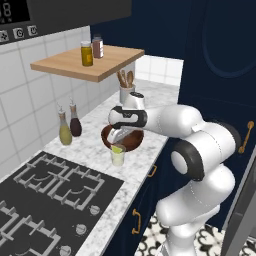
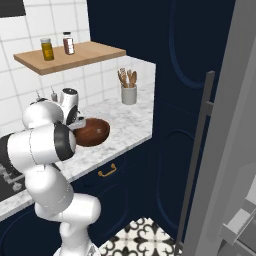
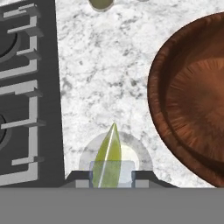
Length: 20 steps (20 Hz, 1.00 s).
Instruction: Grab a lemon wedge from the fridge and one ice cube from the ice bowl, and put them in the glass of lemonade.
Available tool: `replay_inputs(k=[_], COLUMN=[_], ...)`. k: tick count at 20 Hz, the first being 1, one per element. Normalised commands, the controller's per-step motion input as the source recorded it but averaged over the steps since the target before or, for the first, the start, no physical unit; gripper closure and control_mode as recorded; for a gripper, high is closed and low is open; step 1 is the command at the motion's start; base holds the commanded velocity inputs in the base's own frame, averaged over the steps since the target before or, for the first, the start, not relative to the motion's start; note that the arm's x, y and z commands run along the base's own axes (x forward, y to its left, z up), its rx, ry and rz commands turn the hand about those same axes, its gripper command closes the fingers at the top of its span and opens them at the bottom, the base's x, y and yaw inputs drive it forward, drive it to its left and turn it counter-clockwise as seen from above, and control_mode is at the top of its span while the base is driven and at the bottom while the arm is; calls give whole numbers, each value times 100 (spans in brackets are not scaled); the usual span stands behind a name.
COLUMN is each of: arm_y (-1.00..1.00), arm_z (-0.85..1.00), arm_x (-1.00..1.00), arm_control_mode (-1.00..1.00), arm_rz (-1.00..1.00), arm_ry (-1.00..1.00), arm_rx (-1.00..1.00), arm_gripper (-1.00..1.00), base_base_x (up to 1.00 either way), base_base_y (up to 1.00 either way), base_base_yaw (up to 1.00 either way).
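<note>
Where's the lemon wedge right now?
In the hand view the lemon wedge sits in the glass of lemonade, left of the ice bowl.

I'm working in a home kitchen: a marble bench (image 1: 95, 150) under the gripper (image 3: 112, 183), a gas hob (image 1: 55, 192) beside it, white wall tiles (image 1: 30, 85), navy cabinets (image 2: 190, 100), and a wooden shelf (image 1: 87, 62) of jars overhead.

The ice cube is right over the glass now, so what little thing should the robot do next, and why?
Probably open the pincer and let go. In the hand view its tips are shut on the ice cube, which hangs straight above the round rim of the glass of lemonade, beside the ice bowl. A small release should drop the ice cube into the drink.
</note>
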Motion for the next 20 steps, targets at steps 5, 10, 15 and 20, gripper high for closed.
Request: replay_inputs(k=[5,10,15,20], arm_y=[1,0,-11,-11], arm_z=[0,0,-10,-4], arm_x=[0,0,0,0], arm_control_mode=[-100,-100,-100,-100], arm_rz=[0,0,0,0], arm_ry=[0,0,0,1], arm_rx=[0,0,0,0], arm_gripper=[100,100,100,100], base_base_x=[0,0,0,0], base_base_y=[0,0,0,0], base_base_yaw=[0,0,0,0])
